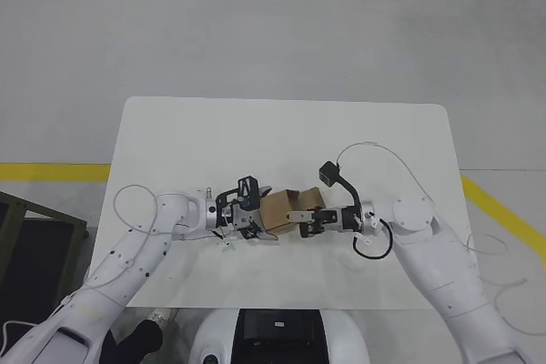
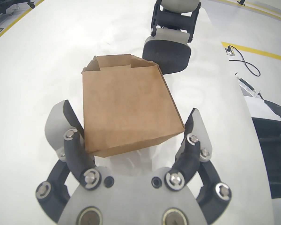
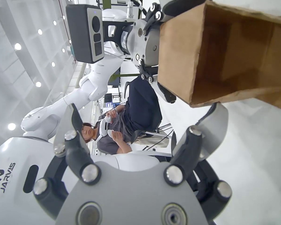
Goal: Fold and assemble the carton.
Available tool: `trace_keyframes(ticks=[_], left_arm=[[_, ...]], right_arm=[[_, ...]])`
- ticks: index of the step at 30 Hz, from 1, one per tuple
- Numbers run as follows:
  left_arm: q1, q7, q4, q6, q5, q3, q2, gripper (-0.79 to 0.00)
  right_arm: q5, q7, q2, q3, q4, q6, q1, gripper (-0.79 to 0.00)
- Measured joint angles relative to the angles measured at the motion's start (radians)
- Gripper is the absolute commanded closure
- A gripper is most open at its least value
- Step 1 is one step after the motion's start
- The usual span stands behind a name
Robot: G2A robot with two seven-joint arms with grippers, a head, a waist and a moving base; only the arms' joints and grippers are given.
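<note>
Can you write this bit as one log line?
carton: open tube | left gripper: open around one end | right gripper: open at other end

Brown matt cardboard is being seen on the carton (image 2: 128,108), fibrous, ragged at the open edge. The table (image 2: 49,47) is being shown as smooth white with a faint sheen. On the left gripper (image 2: 130,112), fingers (image 2: 53,122) are being shown as satin grey metal, pads (image 2: 71,120) as matt black rubber, screws (image 2: 91,175) as shiny steel. The same finishes are being seen on the right gripper (image 3: 142,108).
</note>
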Motion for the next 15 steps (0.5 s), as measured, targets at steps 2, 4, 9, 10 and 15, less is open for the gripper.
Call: trace_keyframes(ticks=[2,4,9,10,15], left_arm=[[-0.002,0.003,0.005,0.000,0.005,0.002,-0.001,-0.785],[-0.004,0.007,0.010,-0.001,0.009,0.002,-0.003,-0.785],[-0.007,0.011,0.017,-0.008,0.019,0.004,-0.005,-0.785],[-0.008,0.011,0.017,-0.009,0.021,0.005,-0.005,-0.785],[-0.009,0.014,0.021,-0.013,0.027,0.005,-0.007,-0.785]], right_arm=[[-0.001,0.005,-0.002,-0.011,0.011,-0.008,0.012,-0.785],[0.003,0.004,-0.004,-0.015,0.023,-0.013,0.023,-0.785],[0.000,0.009,0.002,0.001,0.030,-0.035,0.031,-0.785],[-0.007,0.012,0.003,0.001,0.030,-0.034,0.034,-0.785],[-0.029,0.018,0.003,-0.010,0.057,-0.028,0.063,-0.785]])
